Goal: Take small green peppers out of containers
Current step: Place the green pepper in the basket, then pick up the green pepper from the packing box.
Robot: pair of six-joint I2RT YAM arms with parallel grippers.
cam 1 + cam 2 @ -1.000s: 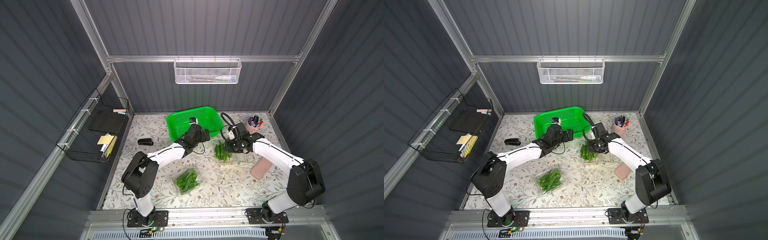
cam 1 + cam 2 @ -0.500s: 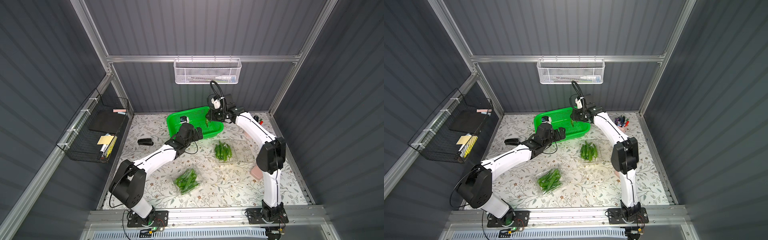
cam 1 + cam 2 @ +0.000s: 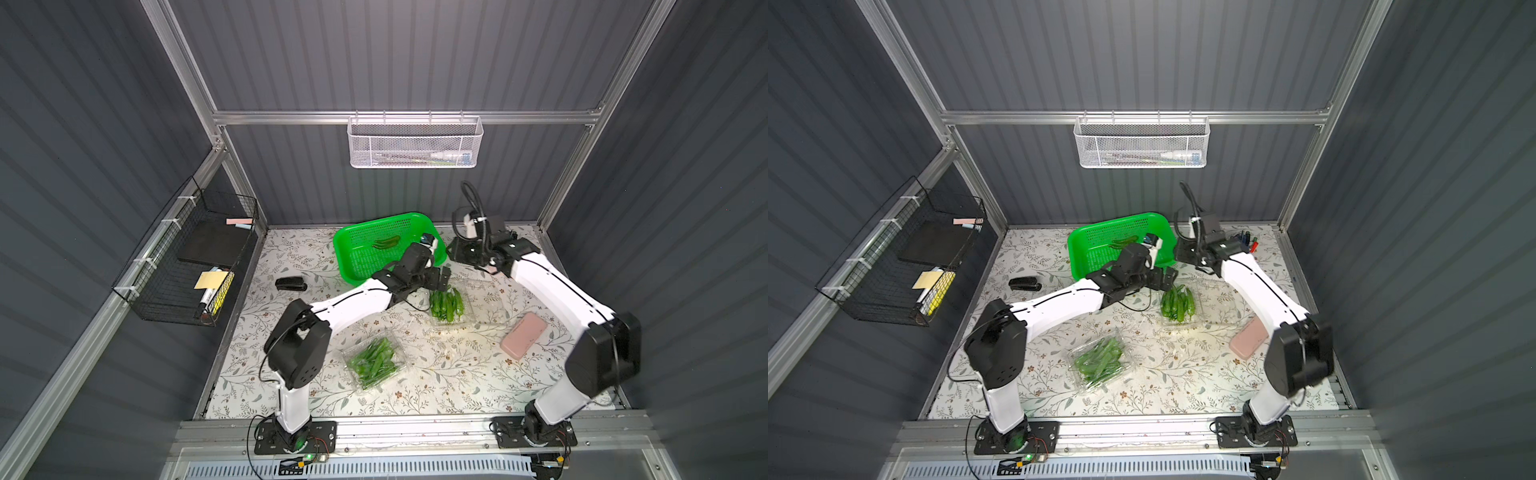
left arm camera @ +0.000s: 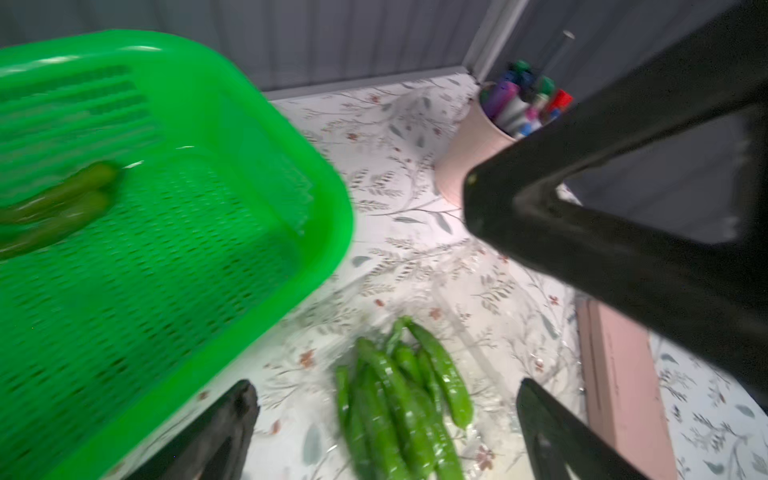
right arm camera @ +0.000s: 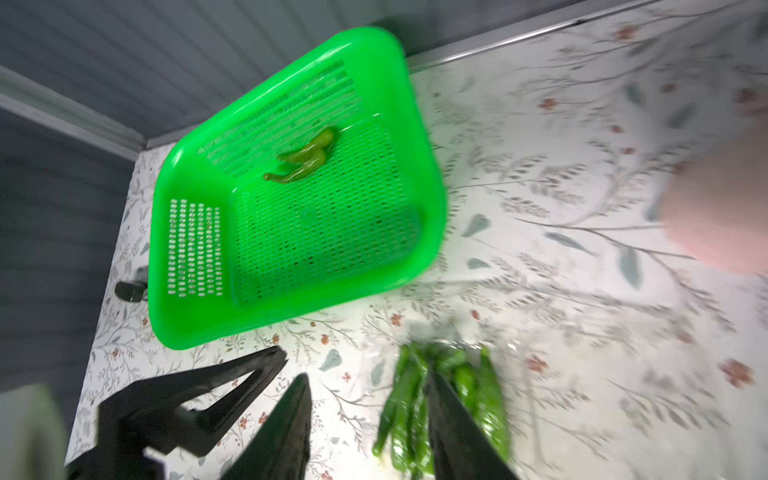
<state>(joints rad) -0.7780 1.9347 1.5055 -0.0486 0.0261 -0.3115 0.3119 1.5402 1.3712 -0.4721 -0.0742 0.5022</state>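
Observation:
Small green peppers (image 3: 446, 303) lie heaped in an open clear container (image 3: 467, 313) at mid table. A second container (image 3: 374, 363), lid down, holds more peppers nearer the front. Two peppers (image 3: 386, 242) rest in the green basket (image 3: 357, 266). My left gripper (image 4: 386, 415) is open and hangs just over the basket-side end of the open container's peppers (image 4: 399, 395), touching none. My right gripper (image 5: 370, 399) is open and empty. It hovers by the basket's right corner (image 3: 459, 252), above the same pile (image 5: 482, 386).
A pink cup of pens (image 4: 478, 166) stands at the back right. A pink case (image 3: 523, 334) lies at the right and a black stapler (image 3: 291, 284) at the left. A wire rack (image 3: 195, 266) hangs on the left wall and a white mesh basket (image 3: 415, 143) on the back wall.
My right arm swung from the open container to over the basket, opened, and has drawn back toward the container. My left gripper moved from the basket's edge to over the open container.

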